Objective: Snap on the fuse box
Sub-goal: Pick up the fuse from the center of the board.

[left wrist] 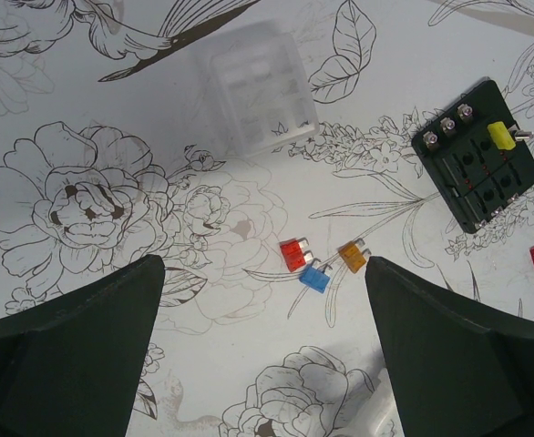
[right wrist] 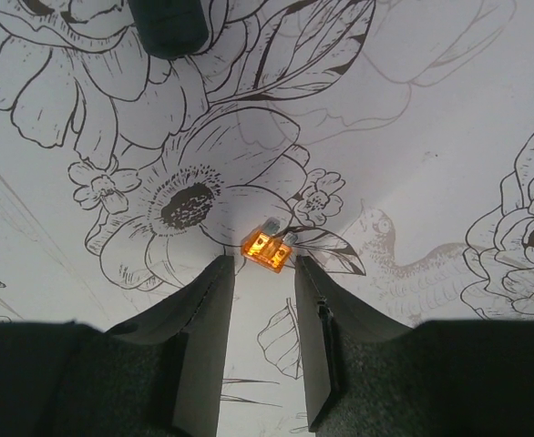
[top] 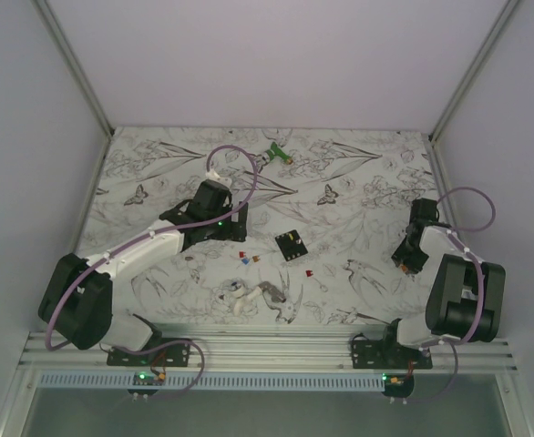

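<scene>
Fuse box [top: 291, 244]: flat on the table, just right of centre, slotted face up. Near-square, no clear long axis; sits cornerwise to the table edges. Yellow fuse [left wrist: 501, 136] seated in it.

Left gripper [left wrist: 265, 269]: left of the box, jaws spread wide, empty, over the loose red fuse [left wrist: 292, 254], blue fuse [left wrist: 314, 277] and orange fuse [left wrist: 353, 258].

Right gripper [right wrist: 260, 273]: near the right edge, jaws part-way apart, amber fuse [right wrist: 267, 248] lying just off the tips.

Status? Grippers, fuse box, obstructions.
Left gripper open, empty, over loose fuses. Right gripper part-open, orange fuse at tips, grip unclear. Fuse box uncovered; clear cover lies apart.
</scene>
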Controlling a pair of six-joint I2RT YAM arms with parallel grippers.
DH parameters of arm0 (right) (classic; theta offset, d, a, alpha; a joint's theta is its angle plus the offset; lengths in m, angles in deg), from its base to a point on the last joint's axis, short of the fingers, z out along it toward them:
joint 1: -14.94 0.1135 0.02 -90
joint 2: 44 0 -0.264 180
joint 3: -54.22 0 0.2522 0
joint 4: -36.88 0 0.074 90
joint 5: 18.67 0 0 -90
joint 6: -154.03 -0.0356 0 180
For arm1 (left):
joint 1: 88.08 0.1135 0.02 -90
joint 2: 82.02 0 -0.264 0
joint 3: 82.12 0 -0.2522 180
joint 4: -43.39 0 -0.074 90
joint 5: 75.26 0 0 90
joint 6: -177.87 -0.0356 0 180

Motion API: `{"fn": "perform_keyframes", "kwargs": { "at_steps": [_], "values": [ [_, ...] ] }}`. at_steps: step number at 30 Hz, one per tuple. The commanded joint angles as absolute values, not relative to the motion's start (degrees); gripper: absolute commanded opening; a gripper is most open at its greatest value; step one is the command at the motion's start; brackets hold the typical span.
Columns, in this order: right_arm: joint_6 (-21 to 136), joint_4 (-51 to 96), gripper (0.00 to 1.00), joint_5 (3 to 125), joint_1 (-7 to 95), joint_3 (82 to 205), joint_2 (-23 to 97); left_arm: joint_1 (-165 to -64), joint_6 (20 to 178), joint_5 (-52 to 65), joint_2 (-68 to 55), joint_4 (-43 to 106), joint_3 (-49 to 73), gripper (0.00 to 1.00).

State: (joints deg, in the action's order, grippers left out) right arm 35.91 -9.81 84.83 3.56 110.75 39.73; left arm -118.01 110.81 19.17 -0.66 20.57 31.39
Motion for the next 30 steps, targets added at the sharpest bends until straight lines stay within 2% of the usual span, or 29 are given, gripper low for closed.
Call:
{"fn": "perform_keyframes", "kwargs": {
  "at_steps": [1, 18, 30],
  "values": [
    [33.14, -11.01, 0.39, 87.75, 3.77, 110.84, 40.55, -117.52, 111.14, 18.97, -1.59, 19.45, 32.09, 0.97],
    [32.04, -8.33, 0.35, 85.03, 2.72, 109.65, 42.19, -117.52, 111.25, 18.61, -1.79, 19.43, 32.18, 0.97],
    [38.19, -6.32, 0.25, 76.70, 6.70, 110.77, 43.37, -117.52, 111.51, 18.17, -1.59, 19.51, 32.09, 0.97]
  ]
}}
